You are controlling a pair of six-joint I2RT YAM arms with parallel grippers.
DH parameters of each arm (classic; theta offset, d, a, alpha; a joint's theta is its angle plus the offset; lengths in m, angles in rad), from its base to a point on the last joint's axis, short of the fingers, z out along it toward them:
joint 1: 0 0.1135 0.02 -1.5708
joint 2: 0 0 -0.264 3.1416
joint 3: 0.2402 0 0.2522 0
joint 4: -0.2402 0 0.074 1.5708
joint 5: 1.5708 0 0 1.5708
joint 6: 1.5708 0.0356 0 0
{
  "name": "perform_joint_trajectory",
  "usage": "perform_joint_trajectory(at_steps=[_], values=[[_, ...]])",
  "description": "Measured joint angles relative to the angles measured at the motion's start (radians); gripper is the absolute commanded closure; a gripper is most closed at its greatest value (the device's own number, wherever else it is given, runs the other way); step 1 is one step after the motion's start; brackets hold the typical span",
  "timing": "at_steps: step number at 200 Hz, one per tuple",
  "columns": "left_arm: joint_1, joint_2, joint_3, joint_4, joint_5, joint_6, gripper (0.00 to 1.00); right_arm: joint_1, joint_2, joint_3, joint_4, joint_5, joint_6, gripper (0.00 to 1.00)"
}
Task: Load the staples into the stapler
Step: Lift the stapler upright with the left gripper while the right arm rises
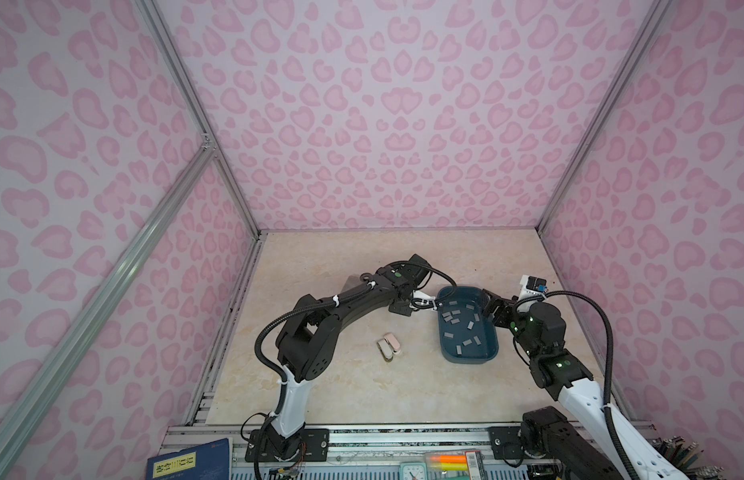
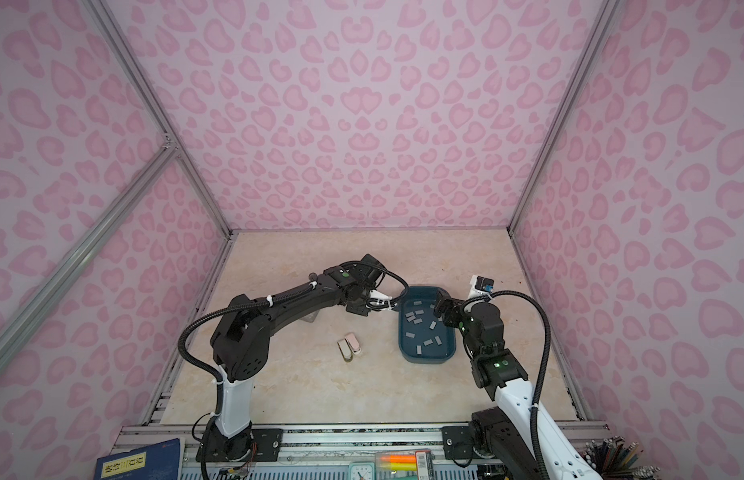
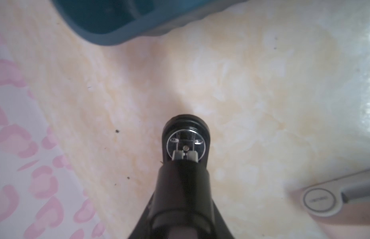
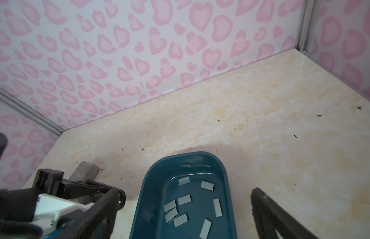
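Observation:
In the left wrist view, my left gripper (image 3: 183, 178) is shut on the black stapler (image 3: 185, 126), whose round silver anvil plate faces the camera. In both top views this gripper (image 1: 403, 308) (image 2: 359, 308) hangs just left of the dark teal tray (image 1: 470, 362) (image 2: 428, 360), where the black stapler is hard to pick out. Several staples (image 1: 450, 334) (image 2: 410, 333) (image 4: 184, 199), small flat grey strips, lie scattered in the tray. Over the tray's far end my right gripper (image 1: 491, 309) (image 2: 443, 311) (image 4: 186, 196) is open, with nothing between its fingers.
A small pink and white stapler-like thing (image 1: 389, 347) (image 2: 350, 347) (image 3: 320, 199) lies open on the marble table, nearer than the left gripper. A grey speckled block (image 1: 348, 286) (image 4: 85, 169) sits behind the left arm. Pink patterned walls close in three sides.

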Motion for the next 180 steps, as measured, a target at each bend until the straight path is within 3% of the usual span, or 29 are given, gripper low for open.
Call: perform_joint_trajectory(at_steps=[21,37,56,64,76,102,135,180], values=[[-0.002,-0.097,-0.028,0.1,-0.09,-0.107,0.96,-0.013,-0.024,-0.014,-0.013,0.01,0.047,0.0],[0.004,-0.2,-0.043,0.15,-0.151,-0.216,0.82,-0.014,-0.031,0.0,-0.032,-0.005,0.068,0.0],[0.03,-0.371,-0.036,0.17,-0.148,-0.385,0.76,-0.013,-0.042,0.035,-0.059,-0.046,0.071,0.0],[0.042,-0.439,-0.016,0.175,-0.14,-0.461,0.79,-0.012,-0.048,0.046,-0.067,-0.065,0.071,0.0],[0.057,-0.509,0.021,0.199,-0.137,-0.554,0.95,-0.003,-0.056,0.059,-0.083,-0.089,0.066,0.0],[0.069,-0.58,0.053,0.203,-0.067,-0.688,0.96,0.039,-0.07,0.086,-0.138,-0.116,0.039,0.0],[0.074,-0.748,-0.176,0.221,0.105,-0.874,0.96,0.098,-0.084,0.114,-0.2,-0.112,0.008,0.0],[0.076,-0.898,-0.537,0.359,0.238,-1.142,0.96,0.211,-0.037,0.161,-0.238,-0.068,-0.008,0.0]])
